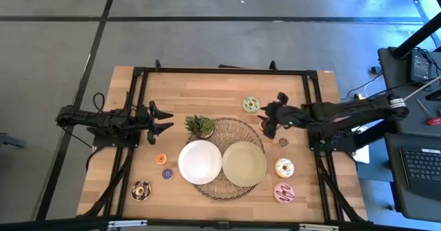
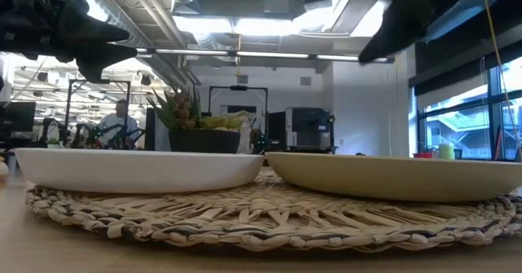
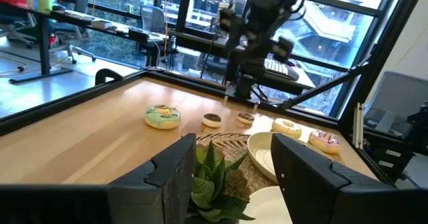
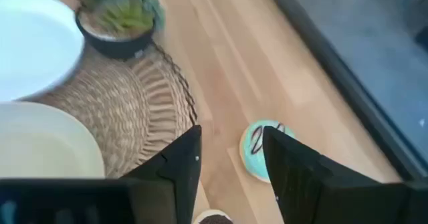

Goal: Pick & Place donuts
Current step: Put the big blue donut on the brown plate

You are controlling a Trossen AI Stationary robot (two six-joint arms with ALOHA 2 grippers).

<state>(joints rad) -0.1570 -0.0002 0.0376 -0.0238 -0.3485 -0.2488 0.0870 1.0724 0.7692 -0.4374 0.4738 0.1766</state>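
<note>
While the right arm hangs over the table's right half, nothing is gripped yet.
step: looks like the approach to a first pick; both plates are bare
right gripper (image 1: pixel 267 129): fingers apart, empty, above the wood just off the woven mat (image 1: pixel 256 129), touching nothing
nearest targets: brown mini donut (image 4: pixel 215 218) right under the fingers, a second one (image 1: pixel 283 143) a bit nearer the front edge, green donut (image 1: pixel 251 105) toward the far edge
how to do it well: I'd centre the jaws on one ring, drop straight, and avoid clipping the mat
white plate (image 1: pixel 200 162): on the mat
pale-green plate (image 1: pixel 243 164): on the mat
other donuts: white-yellow (image 1: pixel 284 167) and pink (image 1: pixel 284 192) near the front-right corner
left gripper (image 1: pixel 162 121): spread, empty, waiting by the left edge
</note>
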